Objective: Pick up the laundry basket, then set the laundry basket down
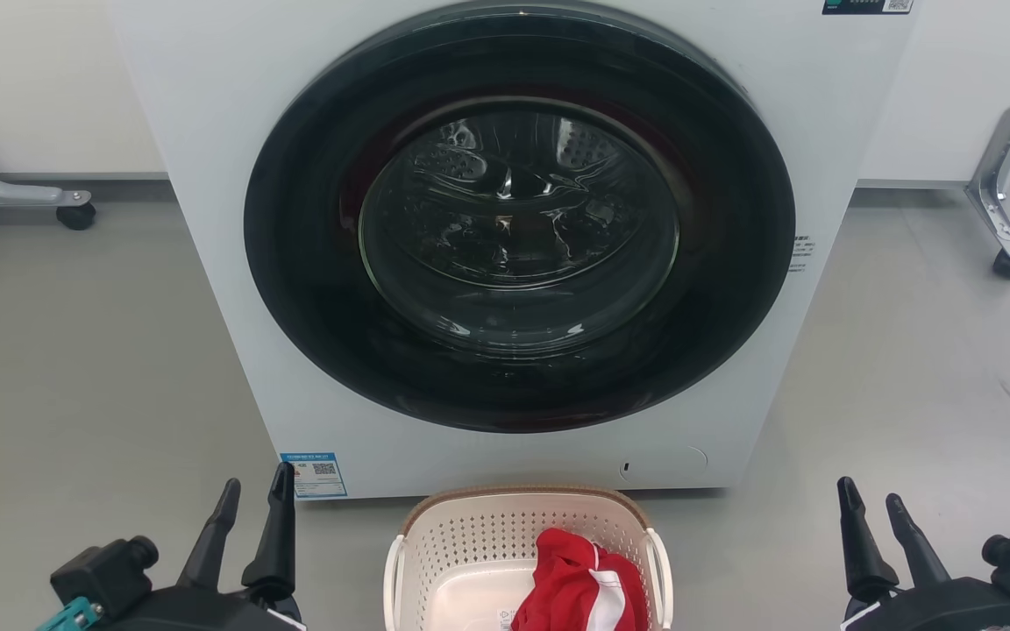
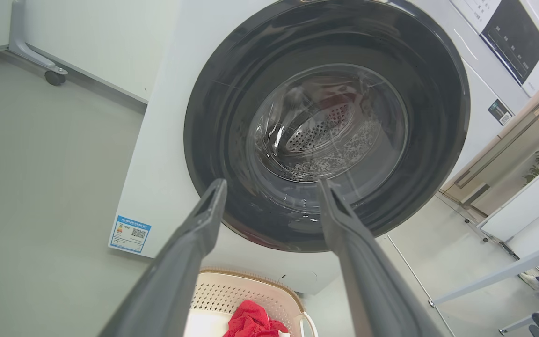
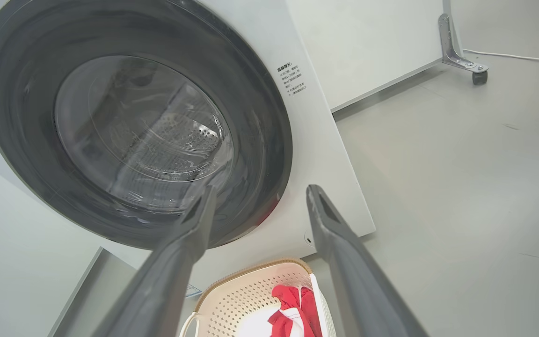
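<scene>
The left gripper (image 1: 257, 480) and the right gripper (image 1: 871, 495) are both empty, fingers apart. Between them the laundry basket (image 1: 470, 536) sits on the floor (image 1: 75, 368), holding a red garment (image 1: 571, 574). Beyond the fingertips stands a washing machine (image 1: 207, 263), its door shut.

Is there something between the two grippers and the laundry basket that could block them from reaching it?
Nothing visible does. The cream perforated plastic laundry basket sits on the grey floor, with the open left gripper and open right gripper on either side of it. The red cloth lies inside it.
</scene>
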Controlling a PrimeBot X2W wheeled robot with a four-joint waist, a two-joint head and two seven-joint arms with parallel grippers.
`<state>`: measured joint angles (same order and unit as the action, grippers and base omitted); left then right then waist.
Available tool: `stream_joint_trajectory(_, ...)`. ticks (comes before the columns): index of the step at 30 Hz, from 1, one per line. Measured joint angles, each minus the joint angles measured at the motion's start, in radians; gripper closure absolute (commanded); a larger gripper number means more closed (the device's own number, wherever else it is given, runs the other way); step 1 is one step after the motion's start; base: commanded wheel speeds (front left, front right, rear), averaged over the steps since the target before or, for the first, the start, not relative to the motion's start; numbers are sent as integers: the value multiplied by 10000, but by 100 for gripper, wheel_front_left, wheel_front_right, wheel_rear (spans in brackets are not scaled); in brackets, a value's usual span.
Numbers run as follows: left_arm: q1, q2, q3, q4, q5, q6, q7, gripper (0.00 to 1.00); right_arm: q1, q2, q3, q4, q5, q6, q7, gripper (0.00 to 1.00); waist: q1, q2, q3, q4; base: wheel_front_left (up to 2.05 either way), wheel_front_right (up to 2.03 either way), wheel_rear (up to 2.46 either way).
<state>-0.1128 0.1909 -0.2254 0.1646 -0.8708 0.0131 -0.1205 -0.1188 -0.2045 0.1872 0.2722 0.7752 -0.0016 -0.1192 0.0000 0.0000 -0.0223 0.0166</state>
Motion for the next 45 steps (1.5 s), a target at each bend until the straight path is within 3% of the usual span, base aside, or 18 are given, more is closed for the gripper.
stream_joint_trajectory(33,12,462,-1317,830,3417,861,-1070,0,-223,-527,1546,844,-4117,-727,-1289,0,0,0,-83,61,0,0,0)
stream_joint_trajectory(45,11,462,-1346,1066,3496,934,-1101,0,-356,-533,1592,965,-4240,-777,-1302,0,-1,0,-85,72,0,0,0)
